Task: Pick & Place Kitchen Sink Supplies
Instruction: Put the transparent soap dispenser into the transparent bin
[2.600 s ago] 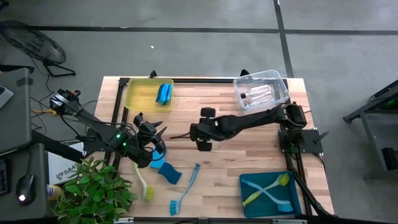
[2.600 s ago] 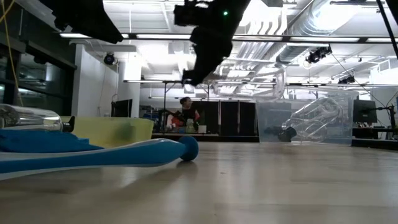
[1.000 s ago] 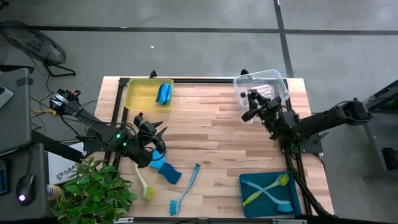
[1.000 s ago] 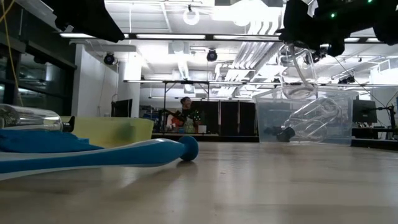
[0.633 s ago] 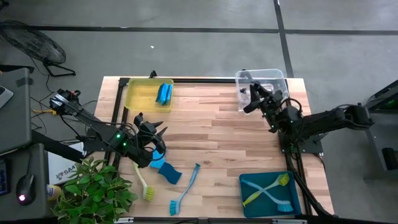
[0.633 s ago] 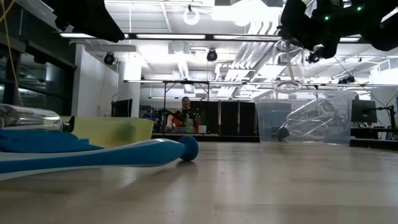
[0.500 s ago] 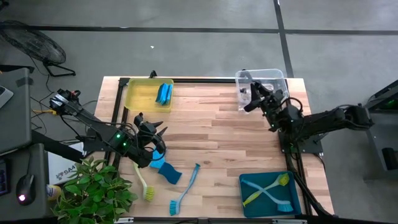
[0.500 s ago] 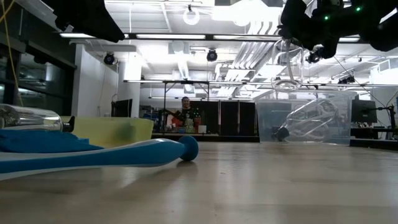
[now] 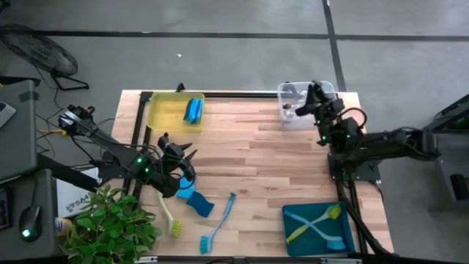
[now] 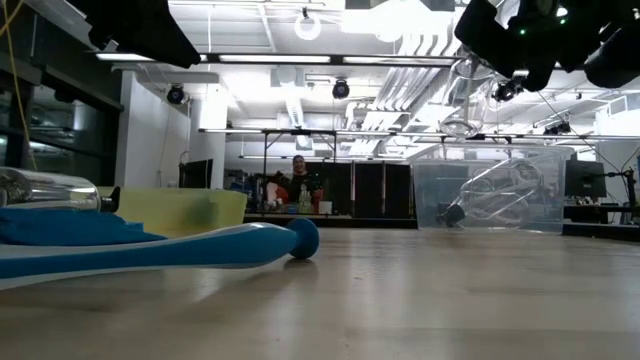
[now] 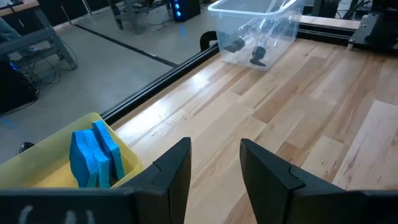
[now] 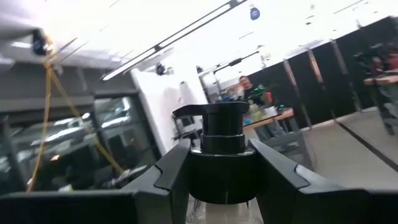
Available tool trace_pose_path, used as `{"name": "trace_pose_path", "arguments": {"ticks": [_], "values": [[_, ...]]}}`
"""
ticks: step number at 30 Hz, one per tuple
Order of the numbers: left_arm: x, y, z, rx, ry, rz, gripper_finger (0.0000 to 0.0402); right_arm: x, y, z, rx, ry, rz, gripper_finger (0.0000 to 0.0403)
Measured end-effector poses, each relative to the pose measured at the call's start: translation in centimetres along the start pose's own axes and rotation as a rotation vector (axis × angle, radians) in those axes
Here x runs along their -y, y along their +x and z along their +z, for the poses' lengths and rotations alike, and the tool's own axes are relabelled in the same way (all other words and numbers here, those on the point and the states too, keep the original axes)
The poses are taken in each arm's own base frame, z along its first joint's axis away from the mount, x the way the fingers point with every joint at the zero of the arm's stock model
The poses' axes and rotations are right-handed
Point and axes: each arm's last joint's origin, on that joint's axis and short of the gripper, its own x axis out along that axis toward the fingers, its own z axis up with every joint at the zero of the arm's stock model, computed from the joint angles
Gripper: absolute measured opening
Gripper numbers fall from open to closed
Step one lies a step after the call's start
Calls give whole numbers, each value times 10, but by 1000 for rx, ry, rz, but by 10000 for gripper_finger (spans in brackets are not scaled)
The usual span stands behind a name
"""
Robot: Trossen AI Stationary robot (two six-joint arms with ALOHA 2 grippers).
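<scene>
Above the clear bin (image 9: 293, 117), right claw (image 9: 311, 99) raised, grasping a bottle (image 12: 222, 134), left claw (image 9: 183, 158) parted

One camera hangs overhead, looking straight down on the whole light wooden bench (image 9: 249, 161); another sits at benchtop level, and both catch the clear plastic bin (image 10: 490, 190).

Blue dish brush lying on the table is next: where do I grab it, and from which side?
Grip the blue dish brush mid-handle, coming straight down with fingers across it. It lies flat, the handle is thin, and that stretch looks clear of the blue sponge.
</scene>
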Motion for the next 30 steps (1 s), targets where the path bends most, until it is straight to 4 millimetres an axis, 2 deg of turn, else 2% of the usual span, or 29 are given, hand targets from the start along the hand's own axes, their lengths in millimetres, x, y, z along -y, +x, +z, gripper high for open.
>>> {"name": "trace_pose_path", "arguments": {"ticks": [10, 22, 27, 30], "values": [[0, 0, 0, 1, -1, 0, 133, 27, 24, -4, 49, 55, -146, 130], [0, 0, 0, 0, -1, 0, 133, 53, 45, -47, -24, 160, -315, 130], [0, 0, 0, 0, 0, 0, 133, 61, 48, -58, -7, 264, -388, 134], [0, 0, 0, -1, 0, -1, 133, 63, 49, -65, -17, 263, -409, 139]]}}
